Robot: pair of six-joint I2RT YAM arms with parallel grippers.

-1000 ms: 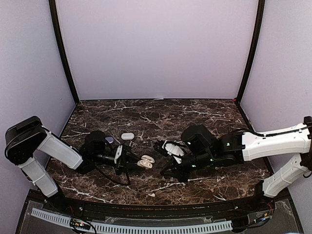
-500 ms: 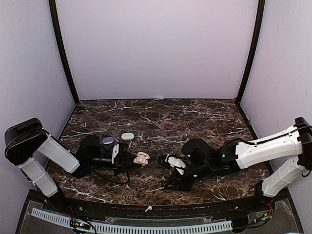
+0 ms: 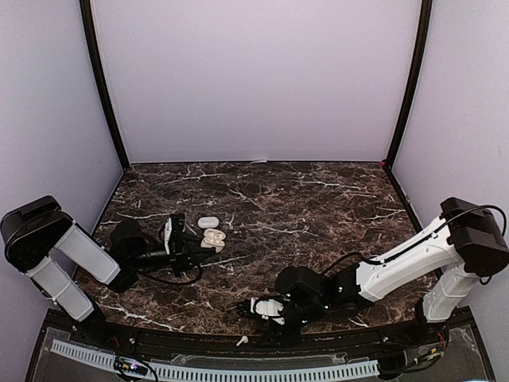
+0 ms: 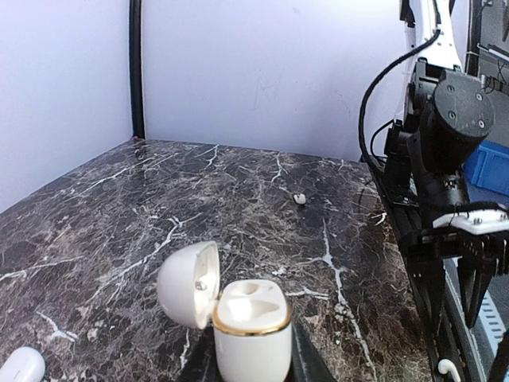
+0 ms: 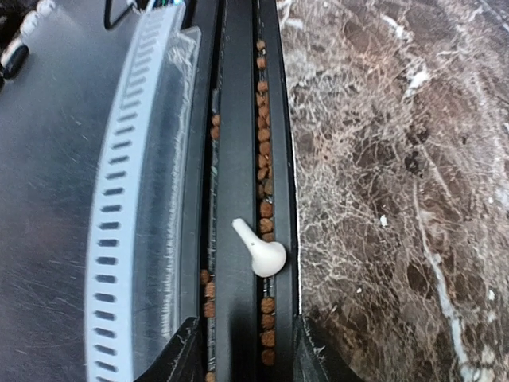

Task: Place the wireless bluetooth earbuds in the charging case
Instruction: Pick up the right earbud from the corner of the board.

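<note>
One open charging case is gripped upright in the left gripper, whose claw is closed tight against the case's sides, over the left part of the counter. Its lid is swung back, and only pale hollows are seen in the gold-rimmed body. A second, closed case is set just beside it, toward the counter's far edge; what it contains cannot be told. Three cases are counted in all, one now hidden behind the left gripper. One white earbud is found off the counter, lying in the black channel along its near edge. The right gripper is held over that channel, its claw parted partway, with nothing gripped. One small white bit is seen on the counter, too small to be named.
</note>
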